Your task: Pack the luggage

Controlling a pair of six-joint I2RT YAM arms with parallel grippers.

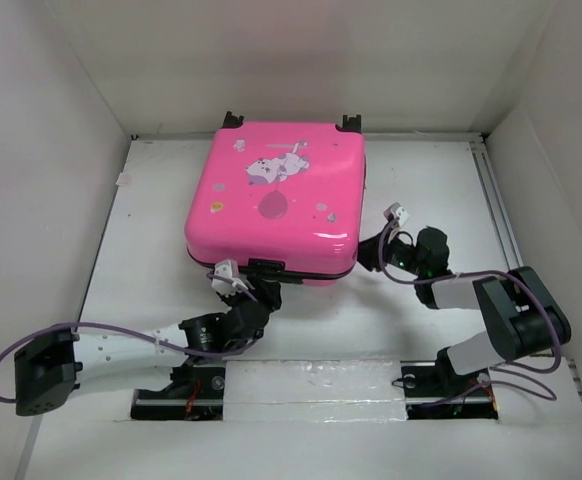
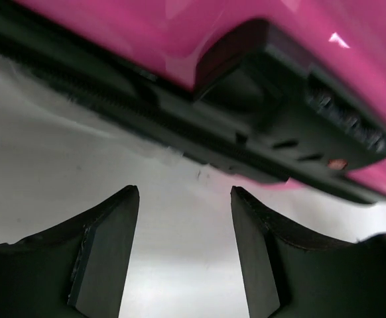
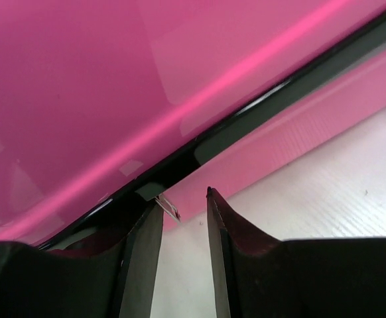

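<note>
With the luggage [image 1: 276, 200] lying shut on the far tabletop [image 1: 151, 260], left jaws half open at its near edge, right jaws narrowly parted and empty at the zip seam [image 3: 246, 126], I judge I'm working the zip, so next I need a clean pinch on its pull.

Through the overhead camera I see the luggage [image 1: 276, 195] lying flat and closed toward the far middle of the table [image 1: 421, 180]. Its glossy hot-pink shell faces up, printed with a cartoon animal and small balloon-like marks. Two black wheels [image 1: 351, 122] stick out at its far edge. A black zipper trim [image 3: 246, 118] runs between the two shell halves. A black fitting [image 2: 292, 112] sits on the near side; it is probably a combination lock, but my wrist view is too close to be sure.
</note>
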